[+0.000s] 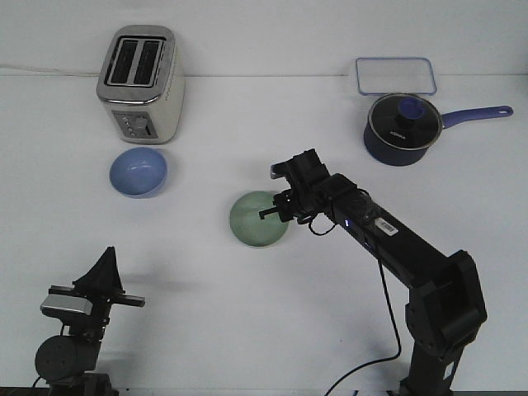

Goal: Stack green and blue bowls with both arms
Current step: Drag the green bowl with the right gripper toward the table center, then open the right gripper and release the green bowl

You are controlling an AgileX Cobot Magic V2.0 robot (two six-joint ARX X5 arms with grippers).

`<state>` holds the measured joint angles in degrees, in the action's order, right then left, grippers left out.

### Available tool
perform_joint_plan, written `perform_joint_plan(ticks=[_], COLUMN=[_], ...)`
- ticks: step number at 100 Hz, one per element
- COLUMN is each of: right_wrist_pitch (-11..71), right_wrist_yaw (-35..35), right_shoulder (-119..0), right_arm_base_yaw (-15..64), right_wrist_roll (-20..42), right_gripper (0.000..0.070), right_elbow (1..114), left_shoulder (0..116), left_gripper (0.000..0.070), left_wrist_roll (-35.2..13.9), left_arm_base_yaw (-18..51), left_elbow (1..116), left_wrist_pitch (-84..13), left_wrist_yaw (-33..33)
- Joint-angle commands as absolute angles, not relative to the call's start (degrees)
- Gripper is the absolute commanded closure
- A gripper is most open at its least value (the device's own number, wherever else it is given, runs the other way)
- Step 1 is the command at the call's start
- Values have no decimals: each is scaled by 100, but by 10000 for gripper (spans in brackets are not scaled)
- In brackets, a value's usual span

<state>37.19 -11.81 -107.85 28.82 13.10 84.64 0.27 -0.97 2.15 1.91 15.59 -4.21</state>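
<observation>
Closest to me, the left claw sits low at the near left corner of the white, matte worktop, its black fingers pressed together into one upward point above a silver-grey block, holding nothing. From the near right, the right arm, black, jointed and boxy, reaches in toward the middle. Its right claw hangs at the right rim of the green bowl; the fingers are closed, but I cannot tell from here whether they are pinching that rim. The bowl is round, smooth and pale mint, upright near the worktop's centre, and I see nothing inside it. Further back on the left lies the blue bowl, the same round shape in pale periwinkle, smooth, also with nothing in it, well apart from the green one. Just behind it stands a brushed-metal toaster with two dark slots. Far right, a dark blue saucepan carries a glass lid with a blue knob, its handle pointing right. Behind it lies a clear, rectangular container with a blue rim.
</observation>
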Motion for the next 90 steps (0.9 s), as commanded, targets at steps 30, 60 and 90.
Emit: perform_joint_plan(ticks=[30,60,90], right_wrist_pitch=[3769,3767,3785], right_wrist_yaw=[-1194,-1197,-1197], right_shoulder=[-11074,-11065,-10676], right_arm_base_yaw=[2932,2923,2766], right_wrist_roll=[1256,1258,1170], right_gripper=[700,260,250], right_elbow=[8547,8552,8582], left_shoulder=[19,19,19], left_gripper=[688,688,688], left_wrist_roll=[-91,-91,-91], left_arm_base_yaw=[211,211,211], left_elbow=[80,80,80], left_wrist_pitch=[1614,1614,1614], left_wrist_yaw=[-403,-403,-403])
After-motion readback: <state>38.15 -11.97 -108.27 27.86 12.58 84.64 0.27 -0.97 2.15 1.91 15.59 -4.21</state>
